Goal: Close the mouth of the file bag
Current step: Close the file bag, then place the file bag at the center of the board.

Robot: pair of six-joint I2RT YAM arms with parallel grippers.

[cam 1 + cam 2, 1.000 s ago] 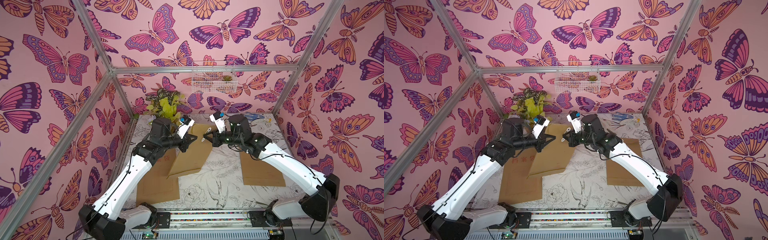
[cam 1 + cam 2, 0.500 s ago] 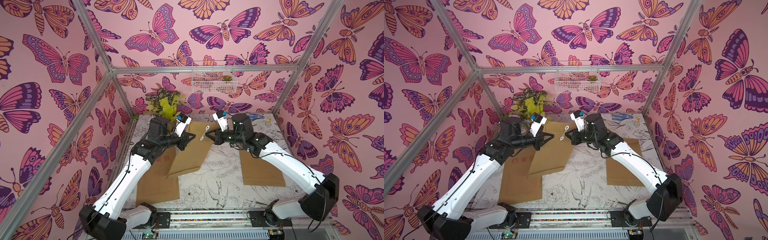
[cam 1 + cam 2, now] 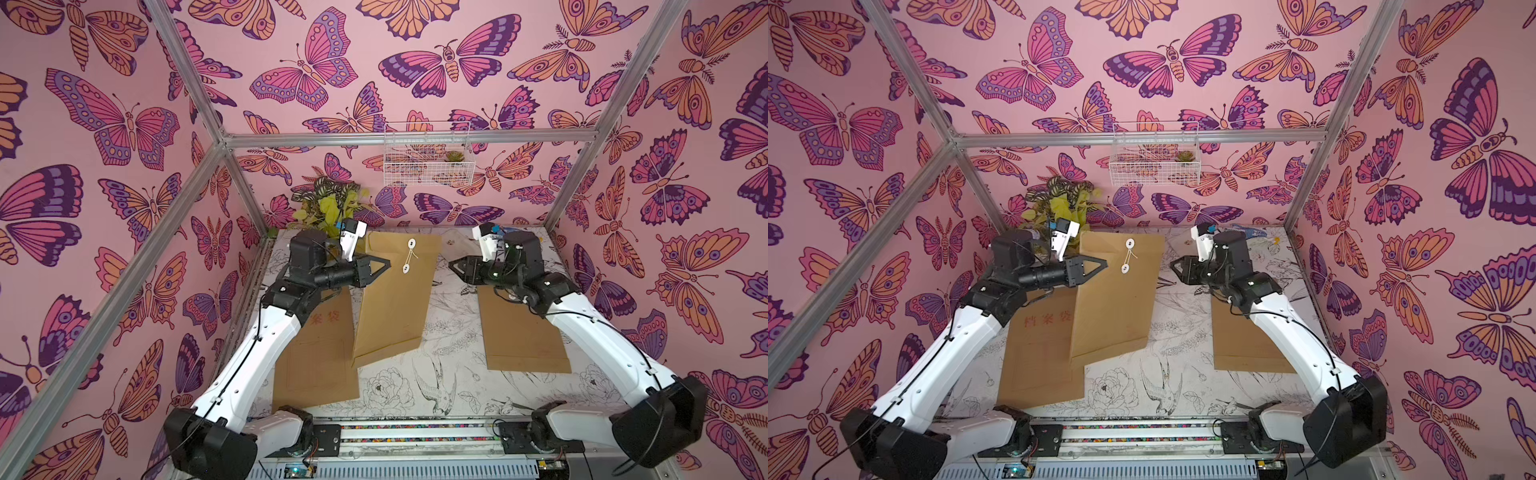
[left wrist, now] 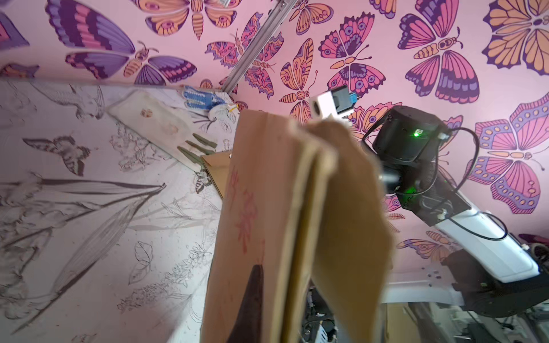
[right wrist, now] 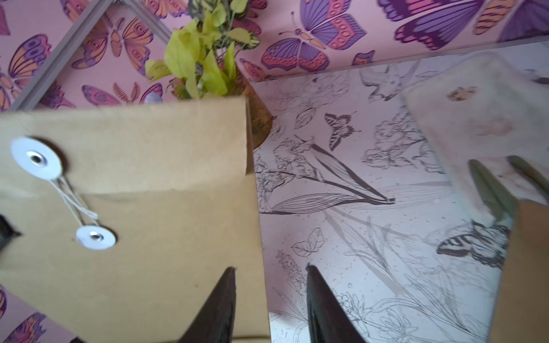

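Judging by the string (image 3: 409,258) looped between both discs, the bag (image 3: 395,316) looks closed. Near the tabletop's back edge, the left gripper (image 3: 384,266) clamps its raised left side. The right gripper (image 5: 270,297), jaws apart, hangs clear of it. Only laying the bag down and the release seem left.

Plant (image 3: 326,203) behind file bag (image 3: 395,299)

Matt, seemingly kraft-paper file bag (image 3: 395,299)

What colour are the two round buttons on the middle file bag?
The buttons are white; the right wrist view shows them best.
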